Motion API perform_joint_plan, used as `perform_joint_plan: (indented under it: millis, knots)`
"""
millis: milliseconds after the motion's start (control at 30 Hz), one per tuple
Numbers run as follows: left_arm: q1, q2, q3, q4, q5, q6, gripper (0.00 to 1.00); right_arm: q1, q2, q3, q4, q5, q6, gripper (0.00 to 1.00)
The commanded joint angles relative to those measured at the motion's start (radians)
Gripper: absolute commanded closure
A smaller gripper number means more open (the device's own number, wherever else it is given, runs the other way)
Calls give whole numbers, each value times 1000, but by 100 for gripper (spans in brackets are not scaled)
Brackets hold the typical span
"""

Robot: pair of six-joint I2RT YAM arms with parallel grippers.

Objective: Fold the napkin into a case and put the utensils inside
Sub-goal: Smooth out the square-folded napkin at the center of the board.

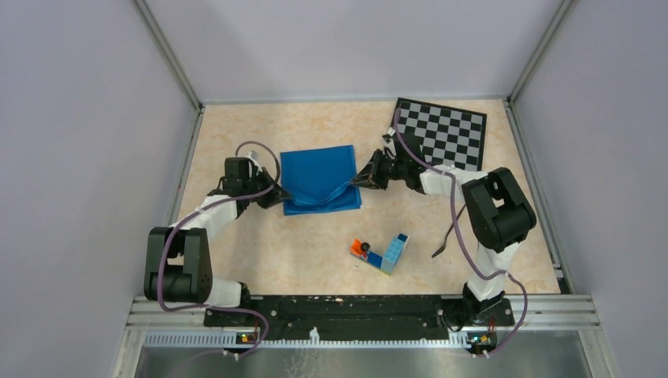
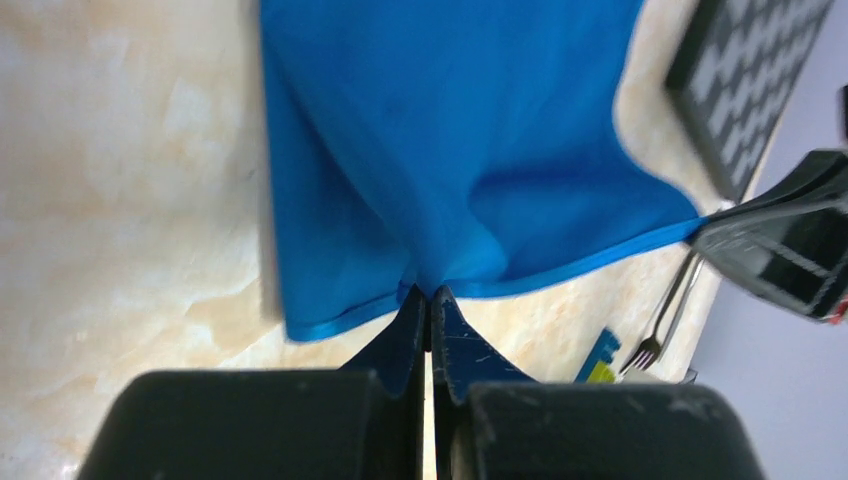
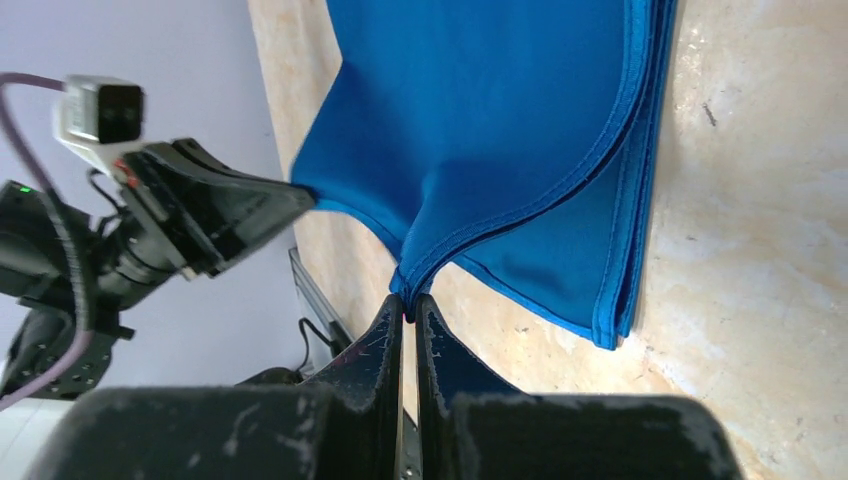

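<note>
The beige surface [image 1: 236, 260] carries a chessboard [image 1: 443, 134] beyond the napkin [image 1: 319, 177] and to its right. The napkin lies folded in layers. The left tool [image 1: 279, 198], jaws pressed together, pinches the napkin's left corner, and the right tool [image 1: 356, 181], equally closed, pinches its right corner. A toy-brick block [image 1: 387, 253] sits nearer the arms than the napkin, the fork [image 1: 447, 239] farther right.

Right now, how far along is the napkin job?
Done: the napkin already lies folded in layers. In hand: the left gripper and right gripper each pinch its top layer at opposite sides. Left: finishing the case; the fork lies outside on the table.
</note>
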Motion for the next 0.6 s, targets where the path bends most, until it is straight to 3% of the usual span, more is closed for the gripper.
perform_joint_plan:
  millis: [0, 233, 367, 567]
  knots:
    - [8, 21, -114, 83, 14, -8, 100, -16, 51, -25, 61, -31, -28, 100]
    - [37, 0, -58, 50, 42, -4, 100, -24, 60, 58, -3, -30, -72, 100]
    - [40, 4, 90, 36, 33, 7, 100, -38, 63, 185, -44, -21, -86, 100]
    - [39, 143, 381, 4, 48, 24, 100, -64, 147, 438, -72, -18, -74, 100]
